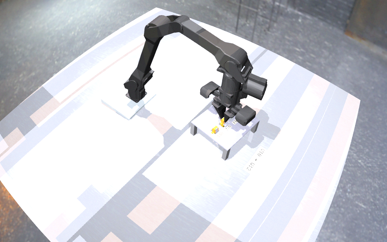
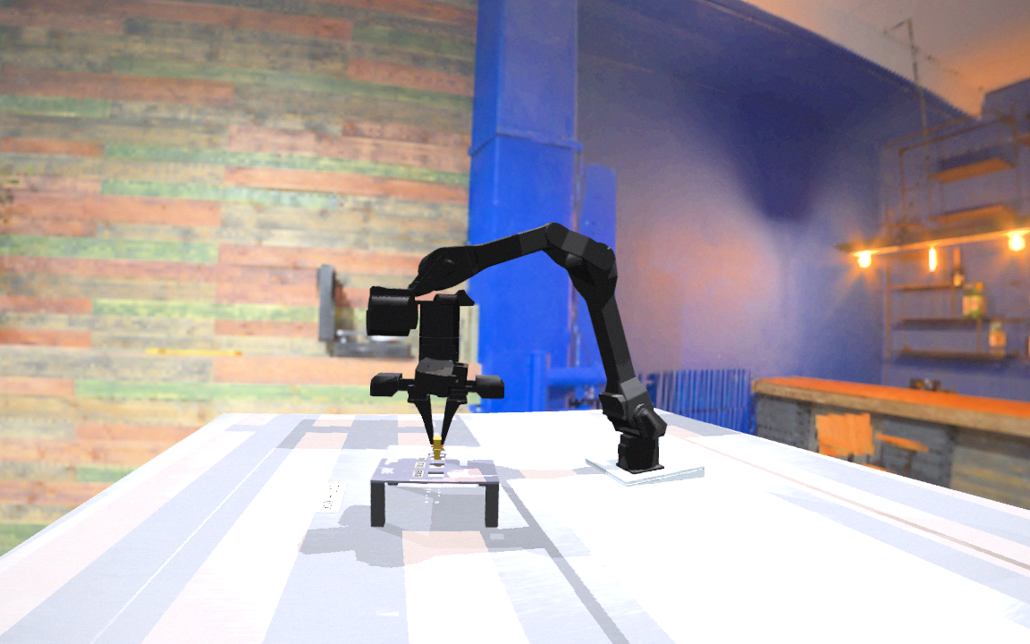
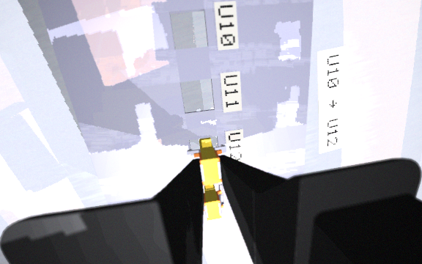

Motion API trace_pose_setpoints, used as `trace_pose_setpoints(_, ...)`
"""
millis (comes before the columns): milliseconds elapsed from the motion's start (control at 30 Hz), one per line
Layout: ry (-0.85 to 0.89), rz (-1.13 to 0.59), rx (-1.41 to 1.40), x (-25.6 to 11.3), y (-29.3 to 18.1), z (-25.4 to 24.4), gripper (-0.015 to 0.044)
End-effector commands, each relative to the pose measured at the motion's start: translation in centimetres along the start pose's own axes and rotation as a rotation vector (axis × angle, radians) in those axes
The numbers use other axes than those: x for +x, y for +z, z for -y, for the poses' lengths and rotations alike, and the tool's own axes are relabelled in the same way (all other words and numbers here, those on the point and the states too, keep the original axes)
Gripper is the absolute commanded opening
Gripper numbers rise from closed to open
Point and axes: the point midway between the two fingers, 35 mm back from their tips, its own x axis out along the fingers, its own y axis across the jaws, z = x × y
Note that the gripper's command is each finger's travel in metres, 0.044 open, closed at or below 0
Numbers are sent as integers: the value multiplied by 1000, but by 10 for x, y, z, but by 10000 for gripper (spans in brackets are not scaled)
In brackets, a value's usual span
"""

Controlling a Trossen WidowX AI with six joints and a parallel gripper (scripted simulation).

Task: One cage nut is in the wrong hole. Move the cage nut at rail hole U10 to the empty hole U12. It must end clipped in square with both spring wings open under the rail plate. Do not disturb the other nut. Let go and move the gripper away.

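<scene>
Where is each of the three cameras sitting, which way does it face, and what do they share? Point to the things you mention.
Top: high above the table, looking down at a slant; nearly the whole arm [image 1: 201,33] [image 2: 611,340] and the tool [image 1: 223,117] [image 2: 437,442] [image 3: 209,165] show.
Exterior: off to one side, just above table height, looking roughly level across at the rail plate [image 1: 230,139] [image 2: 462,474] [image 3: 269,70]; arm and tool in profile.
Wrist: on the arm near the tool, looking down past two dark fingers at the plate.
Top and wrist share both yellow nuts and the U10 to U12 note.

Square U12 hole [image 3: 193,145]: partly hidden by yellow cage nut [image 3: 209,170] | spring wings: too small to tell | black gripper fingers: cut off at wrist-view bottom
</scene>
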Motion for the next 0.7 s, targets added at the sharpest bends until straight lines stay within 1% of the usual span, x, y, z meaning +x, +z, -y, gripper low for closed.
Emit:
trace_pose_setpoints(0, -1, 3, -5, -1, 1, 1, 31)
trace_pose_setpoints(667, -7, 3, -6, 0, 1, 1, 31)
